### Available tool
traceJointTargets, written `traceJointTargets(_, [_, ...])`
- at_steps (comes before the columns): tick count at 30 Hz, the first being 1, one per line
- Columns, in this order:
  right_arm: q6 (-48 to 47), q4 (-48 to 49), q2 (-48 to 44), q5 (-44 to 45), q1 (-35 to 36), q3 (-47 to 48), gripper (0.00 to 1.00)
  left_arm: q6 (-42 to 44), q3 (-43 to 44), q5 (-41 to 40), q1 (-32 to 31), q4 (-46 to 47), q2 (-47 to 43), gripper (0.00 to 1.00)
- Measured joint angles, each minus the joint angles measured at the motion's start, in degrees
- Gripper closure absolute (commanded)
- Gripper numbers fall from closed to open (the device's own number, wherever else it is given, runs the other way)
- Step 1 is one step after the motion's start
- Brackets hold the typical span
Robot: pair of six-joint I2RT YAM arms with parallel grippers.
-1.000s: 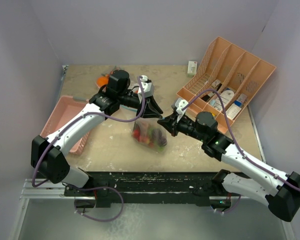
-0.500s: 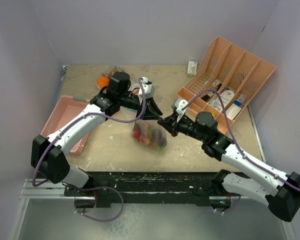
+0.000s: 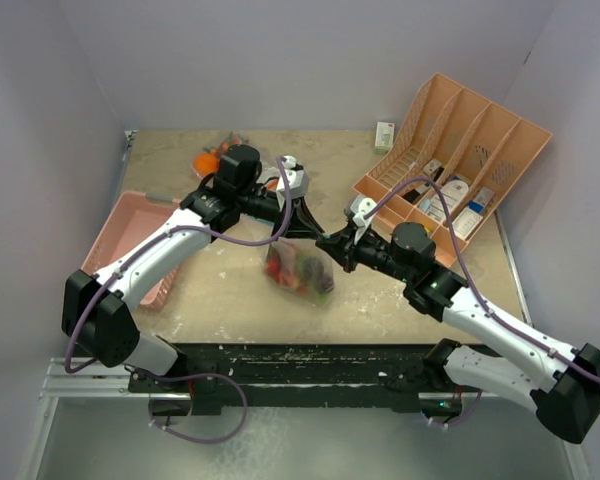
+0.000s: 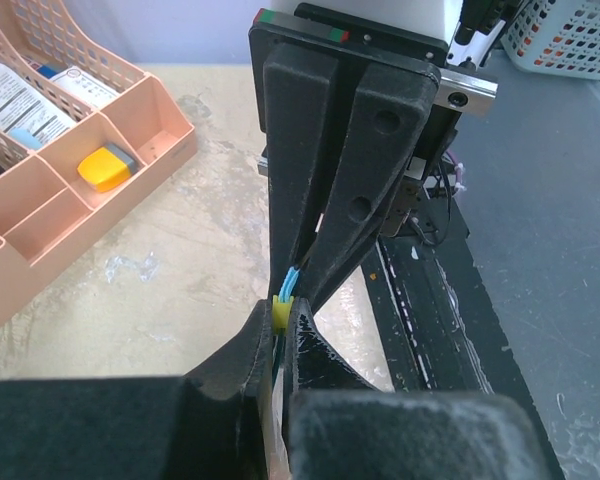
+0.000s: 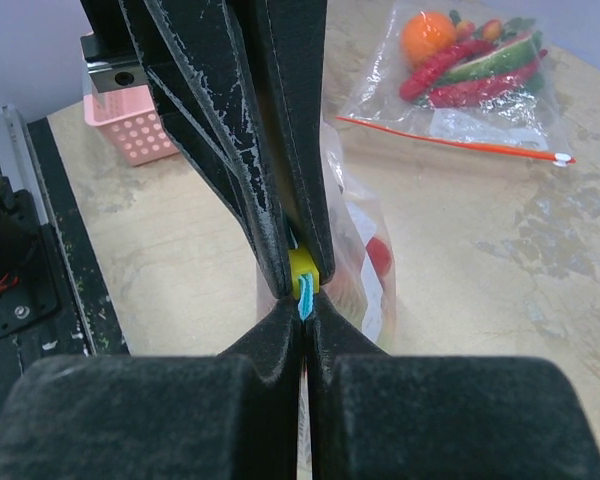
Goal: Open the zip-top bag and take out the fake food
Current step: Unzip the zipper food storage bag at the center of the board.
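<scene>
Zip-top bag (image 3: pixel 298 268) stands mid-counter, held up by its top. It is thin, slack film, slippery and easy to tear, light but bottom-heavy with the fake food (image 3: pixel 310 279) (hard little plastic pieces, likely to roll once out). The stiff blue zip strip (image 5: pixel 303 296) is the safest hold. The left hand (image 4: pixel 280 325) is clenched at the yellow slider (image 5: pixel 302 266), and the right hand (image 5: pixel 302 306) is clenched on the strip just beside it, tips touching. Whether the bag's bottom rests on the counter (image 3: pixel 230 290) I cannot tell. Sideways there is room: the pink basket (image 3: pixel 130 240) and organiser rack (image 3: pixel 460 150) stand well apart. The counter's near edge is close.
</scene>
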Motion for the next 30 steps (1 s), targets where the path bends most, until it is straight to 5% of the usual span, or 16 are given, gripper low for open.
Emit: traceJointTargets(30, [1.49, -2.95, -5.46, 2.36, -3.58, -0.02, 1.0, -6.95, -13.31, -8.98, 4.92, 7.93, -11.87, 1.0])
